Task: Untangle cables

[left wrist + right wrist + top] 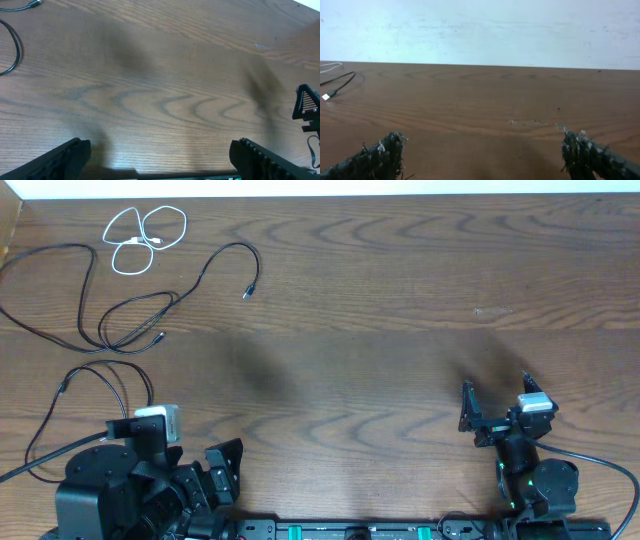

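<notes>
While both tools hang wide and hold nothing at the bottom of the overhead view, the left tool (218,468) at lower left and the right tool (495,406) at lower right, you are well apart from the cables. All of them lie on the bench (380,310) along the left side. The white cable (146,235) sits coiled on its own, its coil stretched left to right, so it looks freed. The black cables (130,320) cross below it, so I judge that knot is yours to undo. They run mostly left to right, and one plug (245,293) points down.
</notes>
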Available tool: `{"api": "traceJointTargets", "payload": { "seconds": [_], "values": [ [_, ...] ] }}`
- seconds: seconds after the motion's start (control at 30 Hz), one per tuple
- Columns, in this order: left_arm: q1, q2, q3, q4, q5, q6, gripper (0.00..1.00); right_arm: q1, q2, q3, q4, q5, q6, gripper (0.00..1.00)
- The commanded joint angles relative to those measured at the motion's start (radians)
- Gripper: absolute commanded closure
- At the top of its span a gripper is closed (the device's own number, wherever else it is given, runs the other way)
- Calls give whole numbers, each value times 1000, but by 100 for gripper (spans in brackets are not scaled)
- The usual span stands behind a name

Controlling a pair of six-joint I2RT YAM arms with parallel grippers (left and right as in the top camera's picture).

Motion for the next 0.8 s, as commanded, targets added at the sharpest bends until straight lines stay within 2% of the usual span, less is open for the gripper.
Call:
{"api": "traceJointTargets", "payload": {
  "seconds": [0.0,0.6,0.77],
  "values": [
    [-4,-1,3,-1,-13,1,6,-9,-9,-11,4,1,-18,1],
    [-4,-1,3,-1,-13,1,6,-39,-9,-11,-5,8,-114,1],
    [-4,-1,3,-1,-13,1,6,-39,-9,-10,-8,32,-93,1]
  ]
}}
